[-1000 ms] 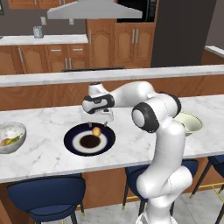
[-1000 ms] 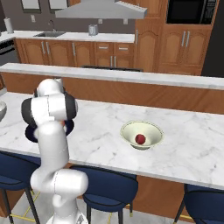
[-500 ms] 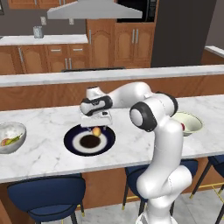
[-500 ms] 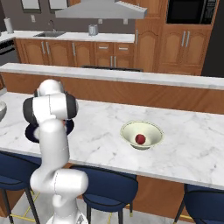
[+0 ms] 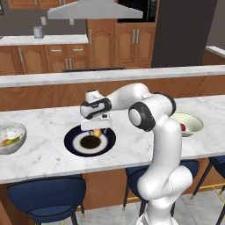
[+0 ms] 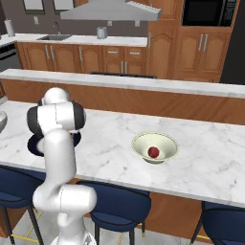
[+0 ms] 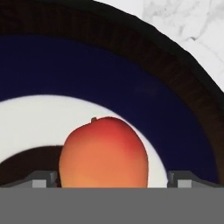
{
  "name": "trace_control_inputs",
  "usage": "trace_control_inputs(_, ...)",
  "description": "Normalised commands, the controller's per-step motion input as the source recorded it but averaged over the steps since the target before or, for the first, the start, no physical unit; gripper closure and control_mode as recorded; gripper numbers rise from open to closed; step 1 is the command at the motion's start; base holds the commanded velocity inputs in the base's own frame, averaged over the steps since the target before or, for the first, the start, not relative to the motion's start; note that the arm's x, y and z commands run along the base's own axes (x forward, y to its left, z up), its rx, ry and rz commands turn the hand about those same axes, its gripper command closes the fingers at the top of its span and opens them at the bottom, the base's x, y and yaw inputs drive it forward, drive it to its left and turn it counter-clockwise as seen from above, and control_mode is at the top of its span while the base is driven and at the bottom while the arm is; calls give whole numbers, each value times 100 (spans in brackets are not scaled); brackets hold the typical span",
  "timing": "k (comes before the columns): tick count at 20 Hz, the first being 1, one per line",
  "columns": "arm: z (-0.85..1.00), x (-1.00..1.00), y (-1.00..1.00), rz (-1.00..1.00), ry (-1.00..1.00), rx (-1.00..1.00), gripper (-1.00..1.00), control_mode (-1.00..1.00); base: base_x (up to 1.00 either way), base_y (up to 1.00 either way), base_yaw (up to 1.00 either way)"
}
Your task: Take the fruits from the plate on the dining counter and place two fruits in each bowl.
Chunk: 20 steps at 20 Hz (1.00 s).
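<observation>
The claw is seen low over the plate, its jaws spread wide on either side of a peach-coloured fruit and not yet clenched on it. That fruit lies on the plate's white ring, at the edge of the dark centre. The plate rests on the marbled tabletop. To the left of the plate, the grey bowl is seen to hold fruit already, apparently two pieces, though they are too small to be counted surely. To the right of the plate, the cream bowl holds one red fruit. The task is judged nearly done: one fruit is left to be lifted and carried to the cream bowl
</observation>
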Motion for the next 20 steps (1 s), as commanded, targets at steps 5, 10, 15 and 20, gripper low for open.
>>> trace_control_inputs(5, 0, -5, 0, 2, 0, 0, -100, -100, 0, 0, 0)
trace_control_inputs(10, 0, -11, 0, 2, 0, 0, 100, -100, 0, 0, 0)
trace_control_inputs(15, 27, -12, -31, 0, -6, -2, 100, -100, 0, 0, 0)
trace_control_inputs(20, 98, -16, -76, 0, -13, -13, 100, -100, 0, 0, 0)
